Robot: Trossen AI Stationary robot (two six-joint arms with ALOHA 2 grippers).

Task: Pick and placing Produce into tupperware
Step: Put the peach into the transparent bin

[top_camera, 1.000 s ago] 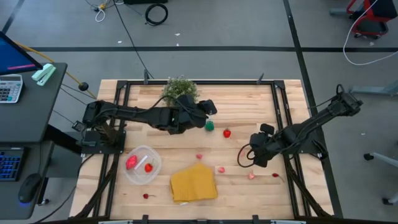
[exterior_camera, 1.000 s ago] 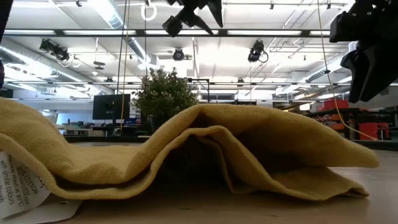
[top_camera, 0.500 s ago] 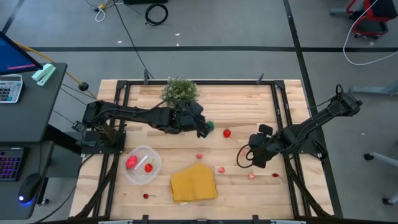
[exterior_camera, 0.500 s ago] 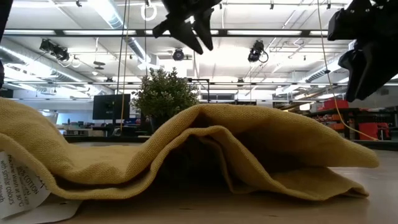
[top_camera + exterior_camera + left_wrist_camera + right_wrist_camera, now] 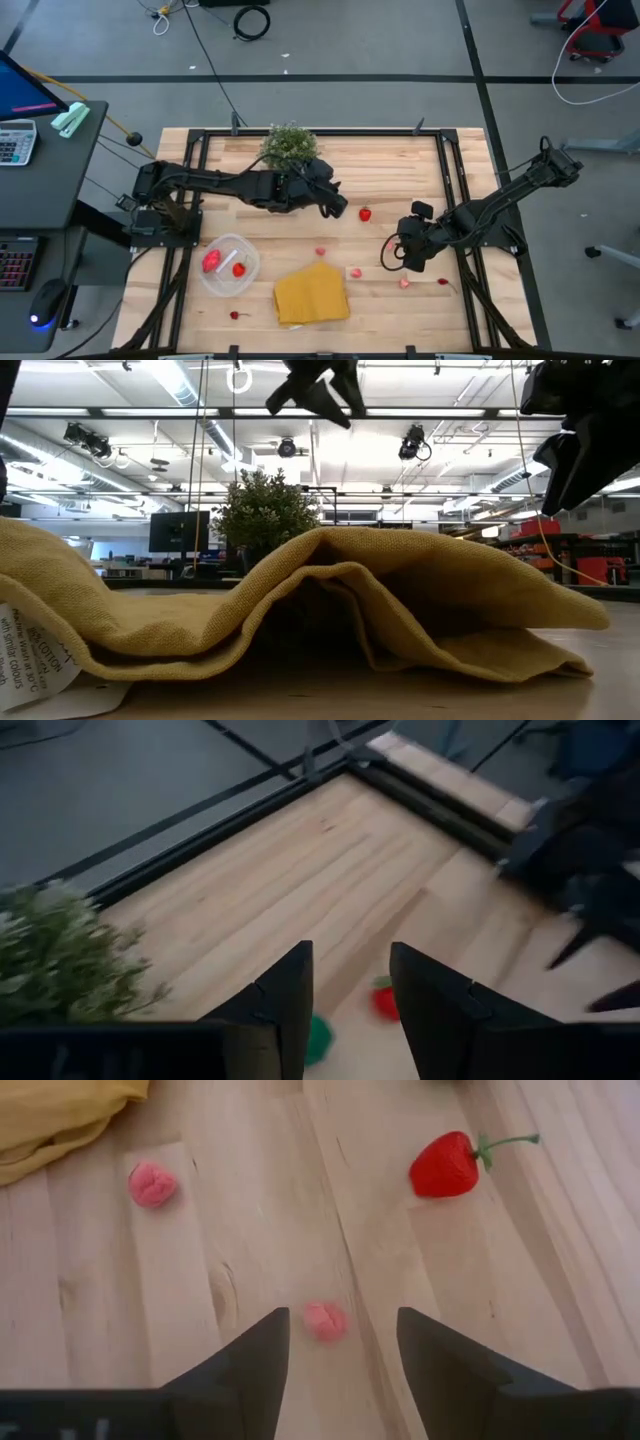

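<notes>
In the high view the tupperware [image 5: 229, 282] sits near the table's left side with a red and a pink toy [image 5: 212, 262] in it. My left gripper [image 5: 338, 207] is open and hovers over the green toy, which shows only in the left wrist view [image 5: 319, 1038], beside one finger. A red toy [image 5: 365, 213] lies just to its right [image 5: 384, 1003]. My right gripper [image 5: 402, 258] is open above a small pink toy [image 5: 325, 1321], and a red strawberry [image 5: 446, 1166] and another pink piece [image 5: 152, 1183] lie farther off. In the low view both grippers [image 5: 320, 390] [image 5: 580, 450] hang well above the table.
A folded yellow cloth [image 5: 311, 293] lies near the table's near edge and fills the low view [image 5: 330, 600]. A bushy potted plant [image 5: 290, 145] stands at the far edge, close behind the left arm. Loose pink [image 5: 321, 251] and red [image 5: 236, 316] toys are scattered about.
My left gripper has swung from beside the plant toward the near edge and down over the green toy, then a little to the right, covering it in the high view. My right gripper has edged slightly toward the table's left.
</notes>
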